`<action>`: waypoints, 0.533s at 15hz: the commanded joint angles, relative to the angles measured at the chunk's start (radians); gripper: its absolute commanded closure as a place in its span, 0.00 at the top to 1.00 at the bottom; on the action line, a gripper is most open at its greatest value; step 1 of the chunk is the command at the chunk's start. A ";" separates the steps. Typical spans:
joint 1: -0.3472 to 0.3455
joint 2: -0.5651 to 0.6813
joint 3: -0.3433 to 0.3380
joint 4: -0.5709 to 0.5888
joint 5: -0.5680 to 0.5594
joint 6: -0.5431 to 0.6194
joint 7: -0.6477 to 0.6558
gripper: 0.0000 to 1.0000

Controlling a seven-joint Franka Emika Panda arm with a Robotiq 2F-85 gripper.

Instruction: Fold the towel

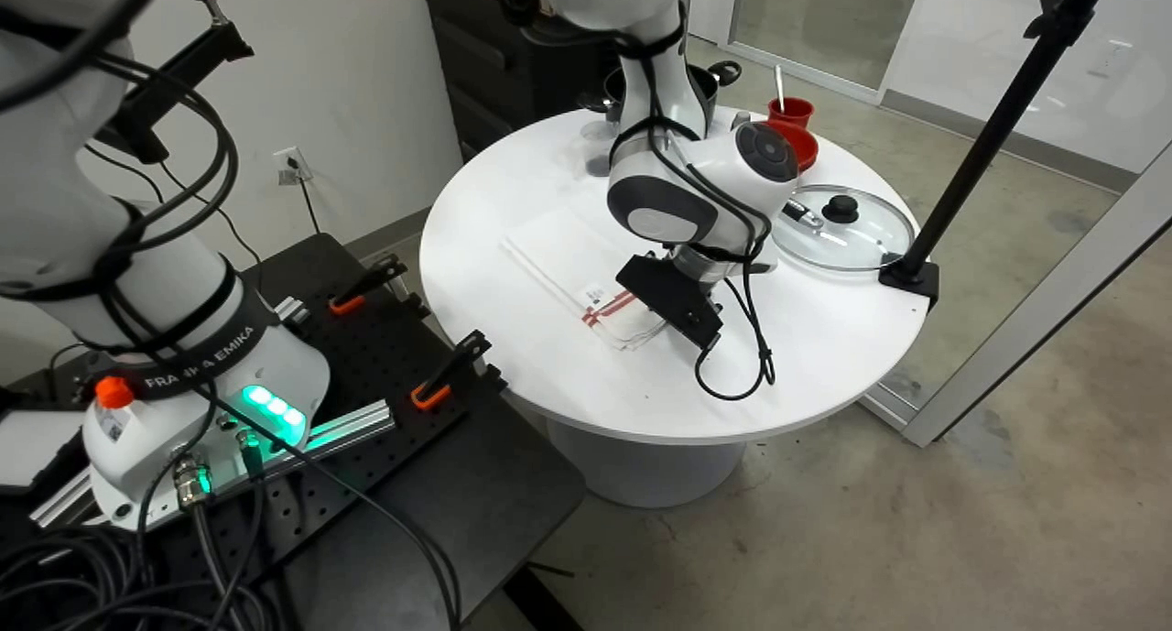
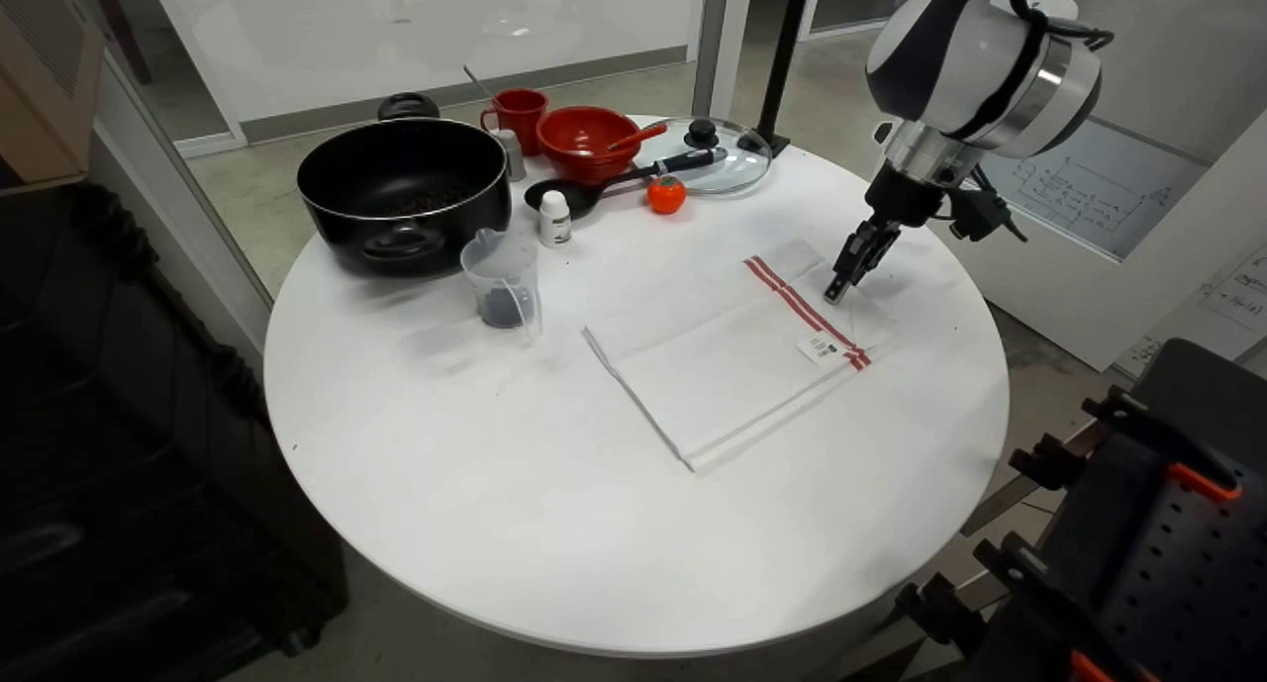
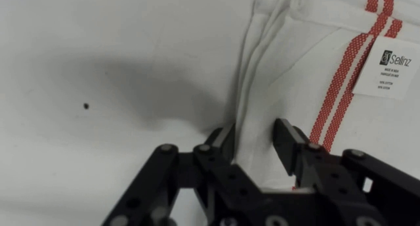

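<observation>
Towel (image 2: 713, 375) is lying in layers on the table (image 2: 445, 524), probably handling light, soft and floppy; pinching every layer at the edge (image 3: 245, 91) beyond the red stripes (image 3: 334, 86) is looking best. Claw (image 3: 254, 135) is standing partly spread, straddling that edge, apparently gripping nothing. I'm also seeing black pot (image 2: 341, 225) holding dark bits (image 2: 426, 203), clear measuring cup (image 2: 490, 266) with something dark (image 2: 505, 308) inside, red mug (image 2: 522, 123) holding a thin handle (image 1: 779, 83).

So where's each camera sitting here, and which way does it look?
In an exterior view: high near the robot's base, facing the table; base and arm show.
In an exterior view: high beside a dark cabinet, facing down at the towel; gripper and arm's end show.
Wrist view: on the arm's end, facing the towel's red stripes; the gripper's fingers show.
In both exterior views: table and glass lid show.
</observation>
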 commanded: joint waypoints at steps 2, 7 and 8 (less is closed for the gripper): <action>-0.045 -0.014 0.044 -0.046 -0.020 0.042 -0.005 0.01; -0.033 -0.018 0.034 -0.016 -0.020 0.026 0.051 0.02; -0.027 -0.017 0.029 -0.005 -0.021 0.028 0.065 0.02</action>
